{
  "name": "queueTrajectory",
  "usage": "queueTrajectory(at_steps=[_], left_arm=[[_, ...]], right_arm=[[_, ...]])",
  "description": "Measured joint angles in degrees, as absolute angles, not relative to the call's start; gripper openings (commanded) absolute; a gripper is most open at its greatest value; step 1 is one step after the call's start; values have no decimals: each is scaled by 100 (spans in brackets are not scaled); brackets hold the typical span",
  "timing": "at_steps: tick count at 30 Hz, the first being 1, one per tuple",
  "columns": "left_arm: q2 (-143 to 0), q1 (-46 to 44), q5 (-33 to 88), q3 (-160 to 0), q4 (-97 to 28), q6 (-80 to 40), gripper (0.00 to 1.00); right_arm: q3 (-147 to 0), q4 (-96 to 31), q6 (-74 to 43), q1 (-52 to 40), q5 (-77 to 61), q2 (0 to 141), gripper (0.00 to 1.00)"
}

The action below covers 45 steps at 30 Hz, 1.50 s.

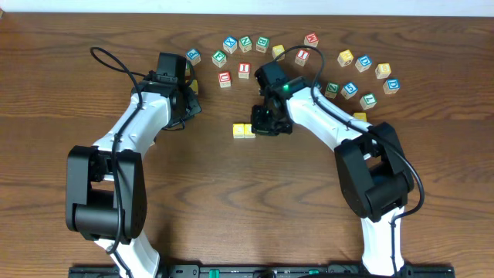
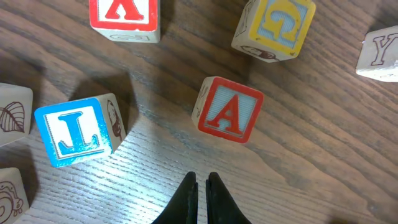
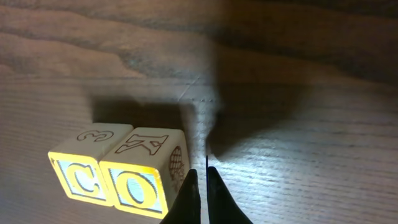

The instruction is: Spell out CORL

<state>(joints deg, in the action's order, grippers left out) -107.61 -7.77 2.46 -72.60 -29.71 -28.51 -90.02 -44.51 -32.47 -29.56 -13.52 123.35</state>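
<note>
**1. Right gripper (image 3: pixel 203 171).** The fingers are pressed together and pinch nothing. The tips stand low over the table (image 1: pixel 231 208), just beside the O block (image 3: pixel 134 183), at its 3 o'clock in the right wrist view. Whether they touch it cannot be told. The C block (image 3: pixel 81 177) touches the O block at its 9 o'clock. In the overhead view this pair lies mid-table, at 6 o'clock from the arc of loose blocks (image 1: pixel 262 44).

**2. Left gripper (image 2: pixel 202 177).** The fingers are all but together, with only a slit between them, and pinch nothing. In the left wrist view the A block (image 2: pixel 230 112) lies near at 1 o'clock, turned askew. The L block (image 2: pixel 74 130) lies at 10 o'clock, apart from the tips. The X block (image 2: pixel 124 12) and G block (image 2: pixel 273 28) lie farther out, at 11 and 1 o'clock.

**3. Step in hand.** C and O are set, so the word appears half done. R is due next. No R face is legible in any view, so its position cannot be told.

**4. Next move, as judged.**
- The right gripper stands at the spot at 3 o'clock of O where R belongs, so it must clear away without nudging O.
- The arm that fetches R must spread its fingers before descending.
- R should be set flush against O.
- The left gripper is best placed for L. It must open, shift toward 10 o'clock and square to the block's turned sides.
</note>
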Motion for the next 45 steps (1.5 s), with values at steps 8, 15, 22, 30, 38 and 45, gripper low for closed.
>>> queueTrajectory(at_steps=[8,15,22,30,38,45], left_arm=[[-10761,-777,246,-7260,-2971,-2851,7],[-10761,-777,246,-7260,-2971,-2851,8],[-10761,-777,246,-7260,-2971,-2851,7],[-10761,-777,248,-7260,-2971,-2851,7],[-10761,-777,263,-7260,-2888,-2576,7],[-10226,-777,266,-7253,-2923,-2069,7]], right_arm=[[-8997,-4410,-3291,-2950,-1352,12335,1],[-8997,-4353,-3293,-3020,-1350,12335,1],[-8997,-4329,-3308,-3096,-1352,12335,1],[-8997,-4320,-3308,-3096,-1350,12335,1],[-8997,-4324,-3308,-3085,-1229,12335,2],[-8986,-4525,-3168,-2751,-1037,12086,13]])
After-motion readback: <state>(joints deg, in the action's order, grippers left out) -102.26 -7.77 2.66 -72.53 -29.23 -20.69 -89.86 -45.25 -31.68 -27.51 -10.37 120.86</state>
